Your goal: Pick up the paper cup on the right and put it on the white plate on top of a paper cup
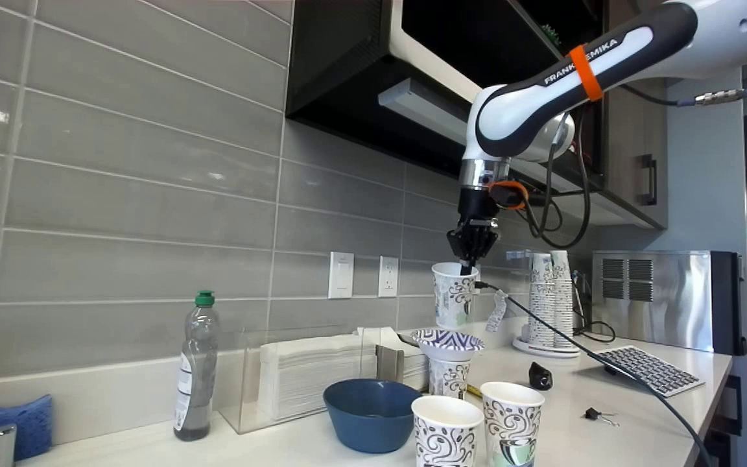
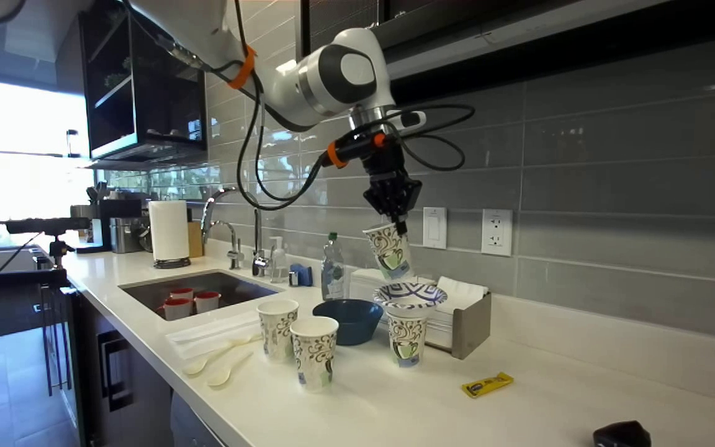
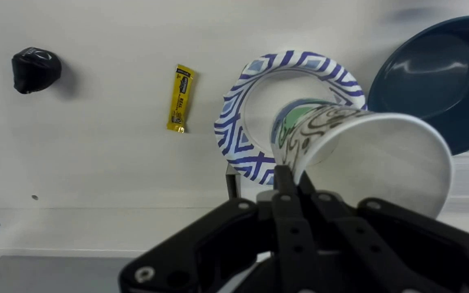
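Note:
My gripper (image 1: 466, 267) is shut on the rim of a patterned paper cup (image 1: 454, 301), also seen in an exterior view (image 2: 390, 253) and the wrist view (image 3: 314, 128). This cup hangs tilted just above the white plate with a blue-purple patterned rim (image 1: 448, 339). The plate also shows in an exterior view (image 2: 410, 295) and the wrist view (image 3: 234, 134). It rests on top of an upright paper cup (image 2: 406, 340), which the plate hides in the wrist view. Whether the held cup touches the plate is hard to tell; a small gap seems to show.
Two upright paper cups (image 2: 278, 329) (image 2: 314, 355) stand nearby. A dark blue bowl (image 3: 426, 77) is close beside the plate. A napkin holder (image 2: 472, 324) stands behind. A yellow packet (image 3: 180, 97) and a black object (image 3: 36, 70) lie on the counter. A soap bottle (image 1: 197, 370) stands by the wall.

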